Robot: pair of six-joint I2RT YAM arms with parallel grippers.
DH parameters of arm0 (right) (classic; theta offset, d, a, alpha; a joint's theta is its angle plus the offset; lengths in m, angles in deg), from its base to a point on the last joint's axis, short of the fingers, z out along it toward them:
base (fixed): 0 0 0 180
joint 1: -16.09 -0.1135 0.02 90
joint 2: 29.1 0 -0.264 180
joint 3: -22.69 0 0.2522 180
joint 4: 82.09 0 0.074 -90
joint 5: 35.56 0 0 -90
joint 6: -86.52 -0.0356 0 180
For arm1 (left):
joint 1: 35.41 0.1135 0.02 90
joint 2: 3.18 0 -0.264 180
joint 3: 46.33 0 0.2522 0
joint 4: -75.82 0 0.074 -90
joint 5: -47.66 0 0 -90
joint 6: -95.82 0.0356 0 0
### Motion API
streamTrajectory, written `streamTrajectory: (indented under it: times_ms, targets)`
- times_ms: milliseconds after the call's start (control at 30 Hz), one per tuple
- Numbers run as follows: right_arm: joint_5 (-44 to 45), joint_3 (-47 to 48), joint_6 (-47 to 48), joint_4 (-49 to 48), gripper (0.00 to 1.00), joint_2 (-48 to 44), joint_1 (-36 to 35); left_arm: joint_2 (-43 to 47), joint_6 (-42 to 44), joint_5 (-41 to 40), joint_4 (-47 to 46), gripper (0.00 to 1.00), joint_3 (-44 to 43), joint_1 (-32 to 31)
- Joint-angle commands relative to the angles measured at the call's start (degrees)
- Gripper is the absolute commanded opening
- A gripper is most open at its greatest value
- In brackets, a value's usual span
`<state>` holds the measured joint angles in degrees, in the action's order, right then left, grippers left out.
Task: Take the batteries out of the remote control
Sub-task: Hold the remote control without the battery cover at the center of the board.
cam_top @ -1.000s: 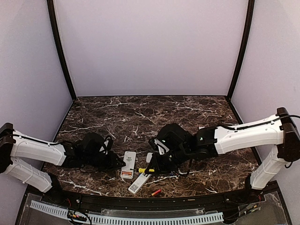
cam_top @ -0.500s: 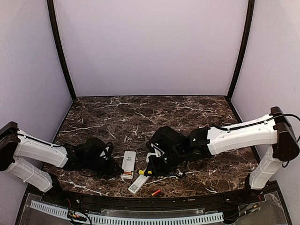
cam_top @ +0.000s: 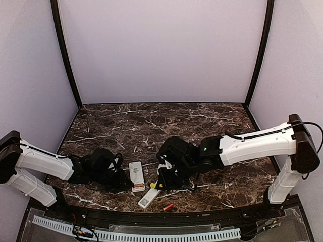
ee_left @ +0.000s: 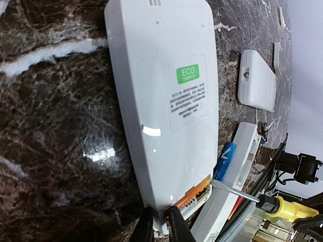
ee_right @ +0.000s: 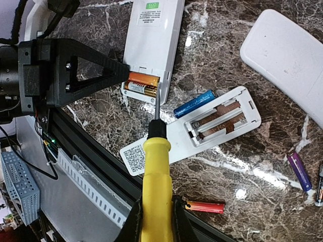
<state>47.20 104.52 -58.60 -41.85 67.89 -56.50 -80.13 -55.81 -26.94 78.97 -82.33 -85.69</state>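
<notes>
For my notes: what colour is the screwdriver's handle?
The screwdriver handle is yellow, clearest in the right wrist view.

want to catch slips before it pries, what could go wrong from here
1. The screwdriver, held in the right gripper, has its tip at the orange batteries in the remote; a slip could jab the left gripper right beside it.
2. The left gripper seems to pinch only the remote's end, so prying may twist it loose.
3. A popped battery could roll off the near edge of the table, where a red battery lies close.
</notes>
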Motion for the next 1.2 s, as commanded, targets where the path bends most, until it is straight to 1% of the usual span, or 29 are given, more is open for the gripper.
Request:
streamTrajectory:
  times_ms: [0, 500, 767, 1167]
  targets:
    - [2.21, 2.01, 0.84, 1.98, 0.00, 1.34, -0.88, -1.26, 0.19, -0.26, 1.91, 0.10, 0.52, -0.61]
    - [6.97, 6.54, 4.28, 7.22, 0.00, 4.04, -2.18, -1.45, 0.19, -0.30, 2.17, 0.09, 0.48, -0.69]
    - [9.29, 7.55, 6.60, 7.04, 0.00, 3.63, -2.91, -1.36, 0.19, -0.32, 2.41, 0.08, 0.32, -0.69]
    - [8.55, 7.78, 7.65, 7.35, 0.00, 4.41, -3.49, -1.25, 0.18, -0.55, 2.66, 0.08, 0.15, -0.69]
